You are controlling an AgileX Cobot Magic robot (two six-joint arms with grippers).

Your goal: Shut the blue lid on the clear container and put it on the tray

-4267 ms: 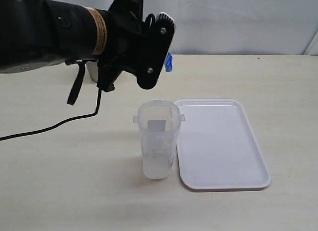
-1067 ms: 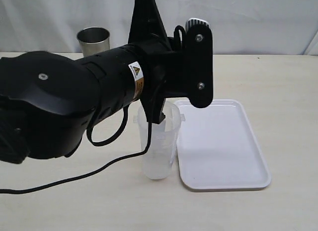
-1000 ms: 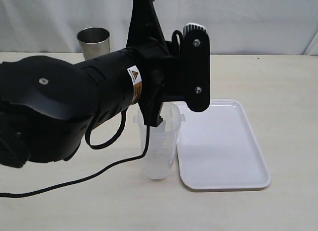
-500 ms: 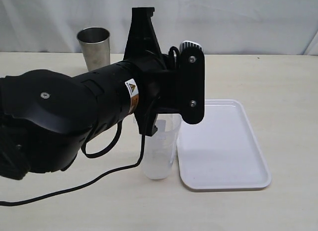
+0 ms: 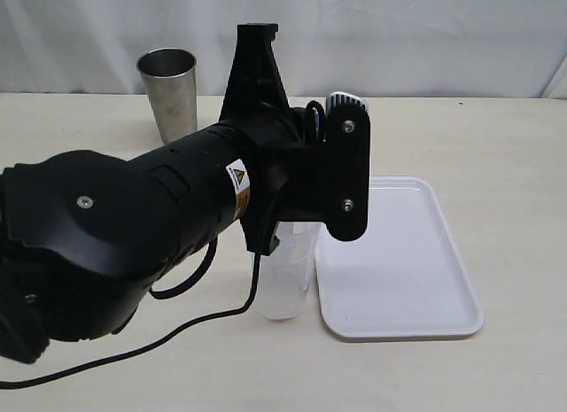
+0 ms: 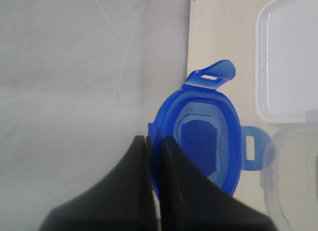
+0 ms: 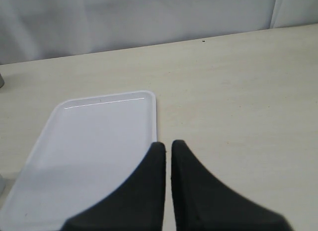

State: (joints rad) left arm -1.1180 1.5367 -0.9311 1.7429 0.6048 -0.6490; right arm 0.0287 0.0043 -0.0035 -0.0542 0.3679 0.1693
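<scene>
In the left wrist view my left gripper is shut on the rim of the blue lid, which hangs face-on with its flaps spread. One flap lies right beside the rim of the clear container. In the exterior view the left arm covers the container's mouth, and only the lower body of the clear container shows, standing upright just left of the white tray. My right gripper is shut on nothing, above the table by the long edge of the tray. It is out of the exterior view.
A shiny steel tumbler stands at the back left of the table. A black cable trails from the left arm across the table in front of the container. A white curtain closes off the back.
The left arm has come down with the lid and now hides the container's mouth in the exterior view. The container, the tray and the tumbler have stayed put.
</scene>
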